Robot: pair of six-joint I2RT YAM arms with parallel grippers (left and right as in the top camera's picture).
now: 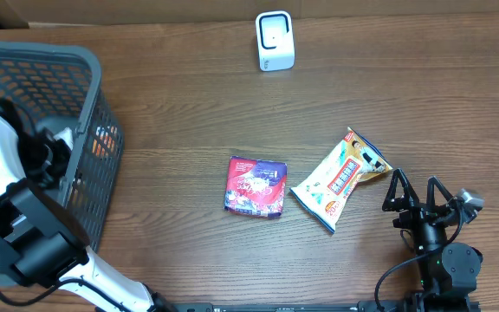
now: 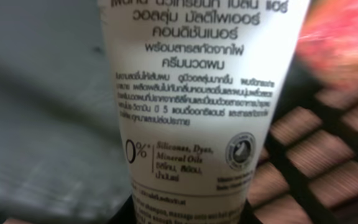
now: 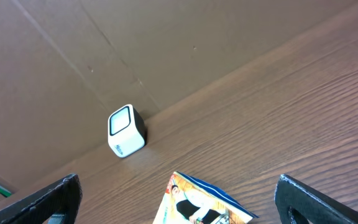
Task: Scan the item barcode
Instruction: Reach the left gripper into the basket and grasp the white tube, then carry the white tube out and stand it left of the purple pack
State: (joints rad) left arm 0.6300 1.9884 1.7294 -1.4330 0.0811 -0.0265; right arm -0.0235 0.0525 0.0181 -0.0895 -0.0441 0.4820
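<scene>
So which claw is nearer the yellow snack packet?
Right. The right claw stands just right of the yellow snack packet, jaws open; the left claw is far off in the basket, gripping a white tube.

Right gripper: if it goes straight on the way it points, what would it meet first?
Probably the snack packet, lying just ahead between the right gripper's open fingers. Depth is unclear; aimed higher, it might pass over it to the bare table beyond.
</scene>
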